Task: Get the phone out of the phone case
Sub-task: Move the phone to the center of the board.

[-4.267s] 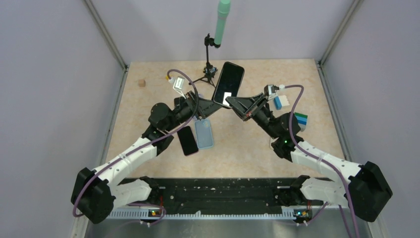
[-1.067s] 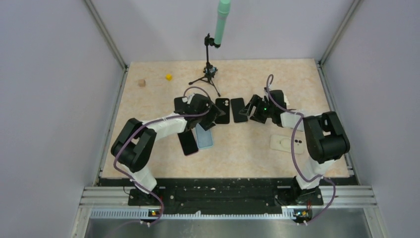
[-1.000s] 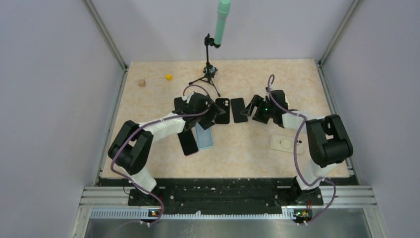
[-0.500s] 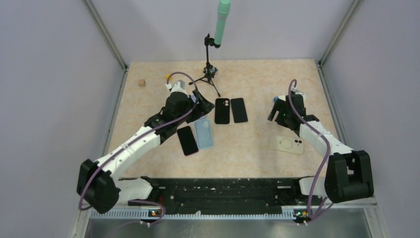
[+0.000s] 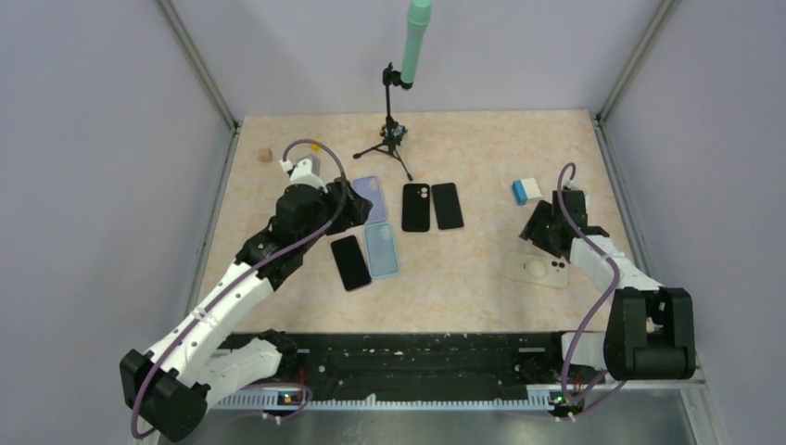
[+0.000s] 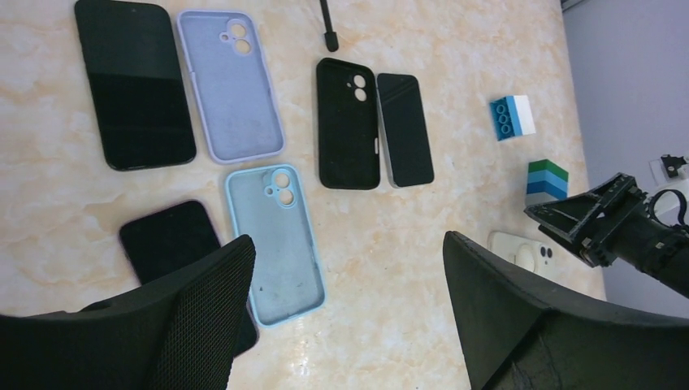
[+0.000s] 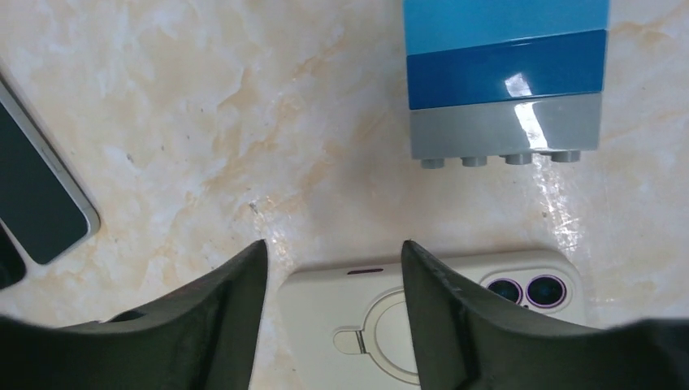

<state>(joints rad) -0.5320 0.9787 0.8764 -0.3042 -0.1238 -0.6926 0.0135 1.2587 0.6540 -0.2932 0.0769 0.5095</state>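
Right gripper (image 7: pixel 333 250), jaws apart, above the cased phone (image 7: pixel 351 305): centre across its edges before closing; left gripper (image 6: pixel 348 244) likewise apart.

arms: left arm (image 5: pixel 243 278), right arm (image 5: pixel 612 264), white links, black joints | cables (image 5: pixel 309 142): purple, looped | left gripper (image 6: pixel 348 242): black wedge fingers, one mesh-textured | right gripper (image 7: pixel 331 248): smooth black fingers

No text, label or number can be read anywhere.

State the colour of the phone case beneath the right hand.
Cream ring-stand phone case; clearest in the right wrist view.
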